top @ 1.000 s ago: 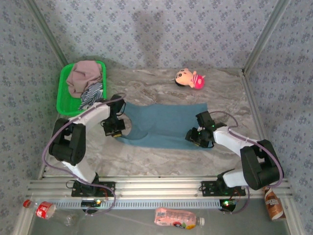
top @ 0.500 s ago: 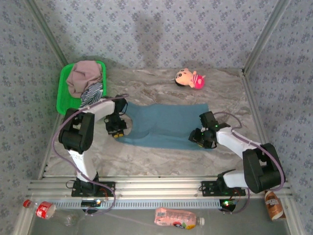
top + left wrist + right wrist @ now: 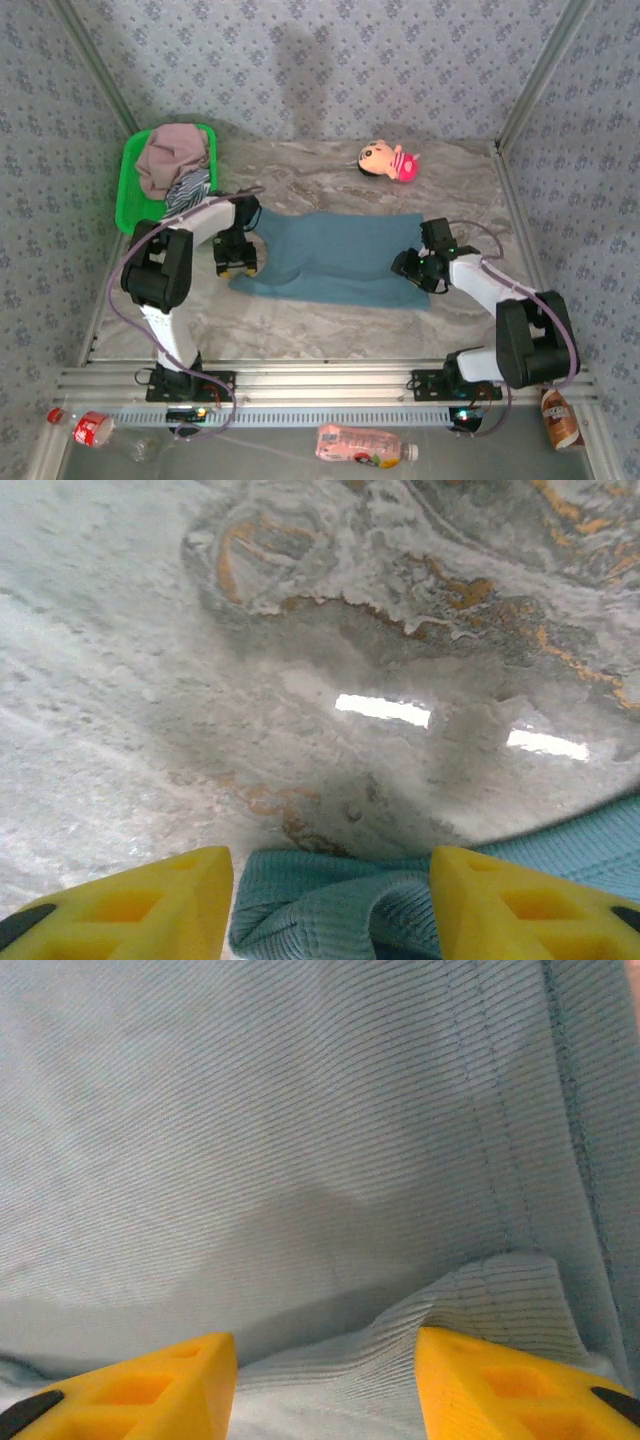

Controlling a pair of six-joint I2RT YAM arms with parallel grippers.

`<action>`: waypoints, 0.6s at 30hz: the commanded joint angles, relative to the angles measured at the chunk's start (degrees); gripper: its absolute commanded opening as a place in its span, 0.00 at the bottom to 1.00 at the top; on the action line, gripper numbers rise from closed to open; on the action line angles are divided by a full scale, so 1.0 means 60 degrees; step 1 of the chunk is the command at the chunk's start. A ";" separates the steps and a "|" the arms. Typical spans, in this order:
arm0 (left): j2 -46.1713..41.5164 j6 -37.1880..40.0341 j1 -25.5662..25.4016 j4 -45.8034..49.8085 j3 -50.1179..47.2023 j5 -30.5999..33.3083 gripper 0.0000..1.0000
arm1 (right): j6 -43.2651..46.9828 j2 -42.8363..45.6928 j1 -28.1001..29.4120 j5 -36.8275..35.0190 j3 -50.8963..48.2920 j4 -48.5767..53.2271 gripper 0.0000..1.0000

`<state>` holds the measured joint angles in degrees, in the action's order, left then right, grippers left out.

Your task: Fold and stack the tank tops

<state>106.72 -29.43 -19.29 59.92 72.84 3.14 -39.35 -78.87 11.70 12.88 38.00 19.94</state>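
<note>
- Left gripper [image 3: 237, 262] sits at the left end of the teal-blue tank top [image 3: 340, 255], which lies spread flat across the middle of the marble table [image 3: 330, 320].
- Its wrist camera adds what the overhead view cannot resolve: the yellow fingers [image 3: 150, 895] stand wide apart, released, with a bunched fold of teal cloth lying loose between them at the cloth's edge.
- Right gripper [image 3: 412, 268] rests on the top's right end, near the front corner.
- From the right wrist, its fingers [image 3: 500, 1380] are parted too. A small raised ridge of ribbed fabric sits between them, nearer the right-hand finger and not pinched.
- Only the overhead view takes in the green basket [image 3: 127, 195] at far left, which holds the mauve-pink tank top [image 3: 172, 155] and the striped tank top [image 3: 188, 188] in a heap.
- A pink plush doll [image 3: 385, 160] lies at the back of the table, well apart from the cloth.
</note>
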 commanded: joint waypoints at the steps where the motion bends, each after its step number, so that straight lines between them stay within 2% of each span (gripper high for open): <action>1: -0.0715 -0.0114 -0.0065 0.0912 0.0324 0.0327 0.57 | 0.0459 -0.0440 -0.0140 -0.0230 0.0218 -0.0083 0.52; 5: -0.1419 -0.0456 -0.0220 0.1110 0.0496 0.0032 0.60 | 0.0890 -0.0330 -0.0457 -0.0594 0.0161 0.0508 0.52; 8: -0.1533 -0.0765 -0.0481 0.0802 0.0666 -0.0669 0.60 | 0.1082 0.0062 -0.0474 -0.0759 0.0243 0.0909 0.52; 12: -0.1010 -0.1190 -0.1081 -0.0272 0.0815 -0.1428 0.60 | 0.0863 0.0850 -0.0049 -0.0428 0.0459 0.0958 0.52; 18: 0.0214 -0.1628 -0.1923 -0.1740 0.0707 -0.2198 0.59 | 0.0148 0.0906 0.0617 -0.0074 -0.0188 0.0217 0.54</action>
<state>104.90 -36.77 -29.32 54.35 77.36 -6.04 -35.83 -73.47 14.22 11.44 38.63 22.13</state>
